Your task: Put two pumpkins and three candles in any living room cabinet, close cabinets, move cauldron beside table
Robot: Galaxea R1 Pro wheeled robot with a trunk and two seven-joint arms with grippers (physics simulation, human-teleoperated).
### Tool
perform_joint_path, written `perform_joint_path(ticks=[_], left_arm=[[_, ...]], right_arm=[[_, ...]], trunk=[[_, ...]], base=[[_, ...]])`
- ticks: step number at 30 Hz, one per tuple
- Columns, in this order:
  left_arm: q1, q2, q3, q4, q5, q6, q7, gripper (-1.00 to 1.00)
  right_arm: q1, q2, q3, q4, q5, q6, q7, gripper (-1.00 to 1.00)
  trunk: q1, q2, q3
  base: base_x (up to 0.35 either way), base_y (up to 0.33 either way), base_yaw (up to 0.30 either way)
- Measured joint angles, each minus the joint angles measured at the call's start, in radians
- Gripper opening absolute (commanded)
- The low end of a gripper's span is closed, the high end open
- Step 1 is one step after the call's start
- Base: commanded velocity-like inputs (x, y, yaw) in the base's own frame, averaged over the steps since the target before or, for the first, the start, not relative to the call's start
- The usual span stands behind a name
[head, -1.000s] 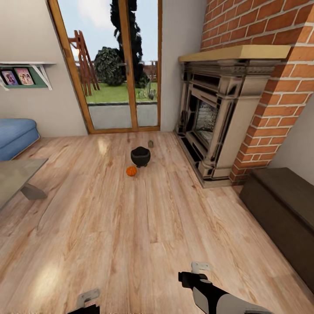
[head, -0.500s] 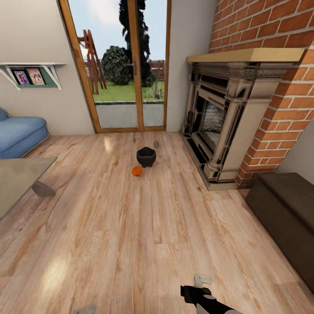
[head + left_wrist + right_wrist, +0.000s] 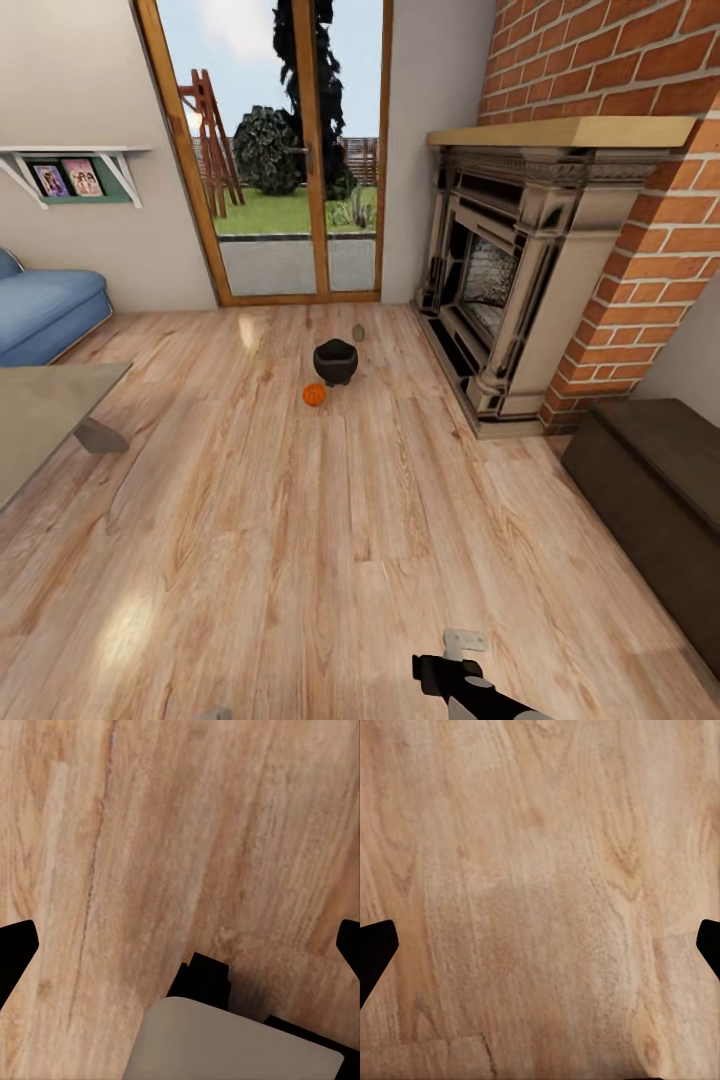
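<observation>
- the cauldron (image 3: 336, 360) sits on the wood floor (image 3: 300, 520) in the middle of the room, between the glass door (image 3: 290, 150) and the robot, well ahead of both arms.
- just beside it, on the near side, lies one pumpkin (image 3: 314, 394); it looks close to the pot but i cannot tell if they touch.
- a small dull candle (image 3: 358, 331) stands just behind the cauldron, toward the fireplace (image 3: 500, 290).
- handling, as a judgement: the pumpkin is round and ribbed, probably stiff and light, and apt to roll; a pinch across its widest part from above seems safest. the candle is a short hard cylinder, best taken across its sides. the cauldron is bulky and rounded, likely too wide for a side pinch, so its rim is the likely hold.
- the cabinet (image 3: 650, 490) runs along the wall at the robot's right, past the brick; its top looks closed from here.
- a table (image 3: 40, 410) edge and a blue sofa (image 3: 45, 305) are on the left.
- the right gripper (image 3: 540, 945) has its fingertips spread wide at the view's edges over bare floor, holding nothing; the left gripper (image 3: 180, 945) is likewise spread apart and empty.
- nothing is within reach yet; the base must drive closer first.
</observation>
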Motion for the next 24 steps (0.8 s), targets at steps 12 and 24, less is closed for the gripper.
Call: perform_joint_path(ticks=[12, 24], left_arm=[[0.001, 0.0, 0.0, 0.0, 0.001, 0.0, 0.0, 1.0], [0.001, -0.002, 0.0, 0.0, 0.0, -0.001, 0.0, 1.0]], right_arm=[[0.0, 0.001, 0.0, -0.001, -0.001, 0.0, 0.0, 1.0], [0.0, 0.003, 0.0, 0.0, -0.001, 0.002, 0.0, 1.0]], trunk=[[-0.001, 0.0, 0.0], [-0.001, 0.0, 0.0]], base=[[0.243, 0.0, 0.0], [0.341, 0.0, 0.174]])
